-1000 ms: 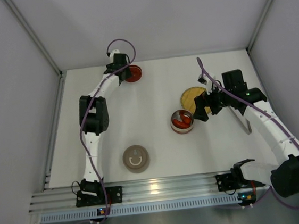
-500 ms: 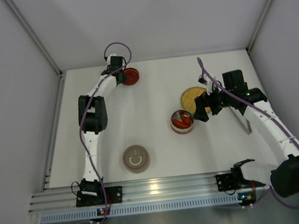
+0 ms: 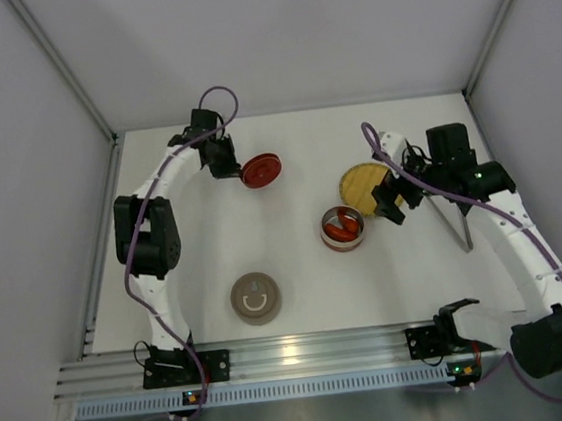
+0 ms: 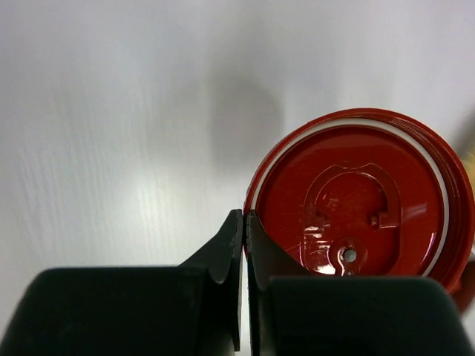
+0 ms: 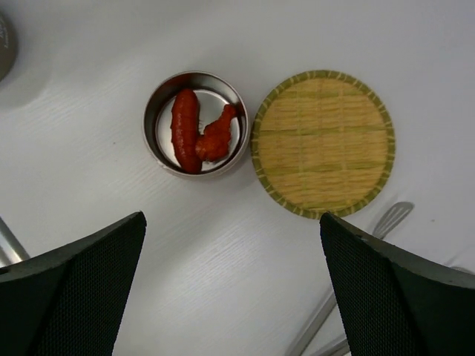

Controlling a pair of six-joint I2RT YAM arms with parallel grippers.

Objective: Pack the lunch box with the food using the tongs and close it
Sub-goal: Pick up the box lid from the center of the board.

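The lunch box (image 3: 342,229) is a round steel tin, red outside, and two red food pieces (image 5: 194,130) lie in it (image 5: 159,111). Its red round lid (image 3: 261,169) hangs at the back left, and my left gripper (image 3: 223,160) is shut on its rim (image 4: 256,194). In the left wrist view the jaws (image 4: 245,219) pinch that edge, with the lid's inner face (image 4: 356,200) to their right. The grey tongs (image 3: 458,224) lie on the table at the right (image 5: 389,217). My right gripper (image 3: 392,199) hovers open and empty (image 5: 231,222) over the table between tin and tongs.
A round yellow woven plate (image 3: 364,186) lies bare just behind the tin (image 5: 323,142). A brown round lid with a smiley face (image 3: 256,299) sits near the front, left of centre. Walls close the table at the back and both sides.
My left gripper has closed on the red lid's rim and carried it right and forward, off the back corner. The right gripper has shifted slightly and stays open.
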